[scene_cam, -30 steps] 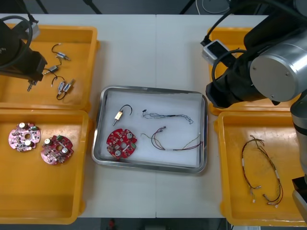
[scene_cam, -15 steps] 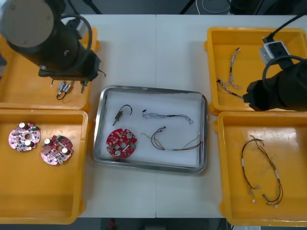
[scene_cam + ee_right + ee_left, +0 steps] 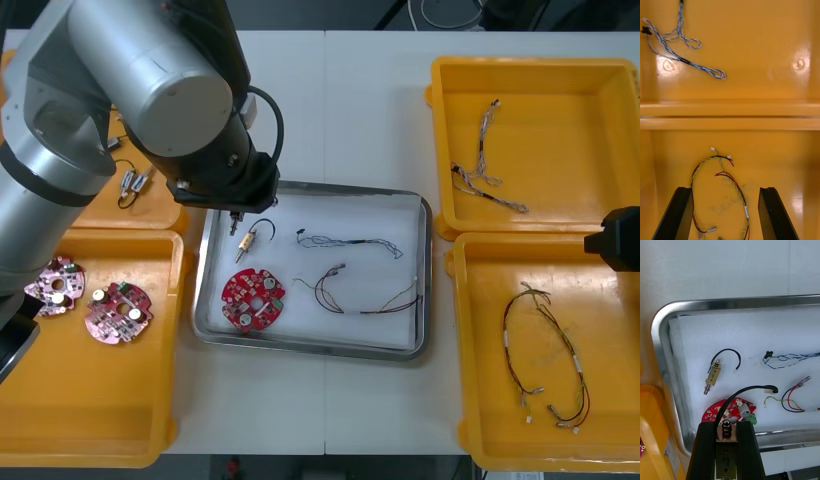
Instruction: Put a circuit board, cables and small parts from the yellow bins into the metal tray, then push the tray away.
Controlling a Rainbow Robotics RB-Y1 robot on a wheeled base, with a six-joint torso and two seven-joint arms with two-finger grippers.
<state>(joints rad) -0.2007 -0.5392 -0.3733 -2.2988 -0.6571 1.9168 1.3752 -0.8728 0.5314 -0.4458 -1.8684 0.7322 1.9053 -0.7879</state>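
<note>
One small metal part (image 3: 250, 238) lies on the white lining of the metal tray (image 3: 425, 280) at the middle of the frame, just above the red circuit board (image 3: 253, 298). A second small metal part (image 3: 727, 426) is pinched in the left claw (image 3: 237, 215) over the tray's upper left corner. Spread wide, the right claw (image 3: 725, 213) hovers over a red and yellow cable (image 3: 725, 173) in the lower right yellow bin (image 3: 615, 350).

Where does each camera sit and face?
Front view: above the arms, steeply down; left arm over the metal tray, right arm at the edge.
Left wrist view: down into the tray; left claw shut on a small metal part.
Right wrist view: onto yellow bins; right claw open.
Front and left wrist share the tray's circuit board.
</note>
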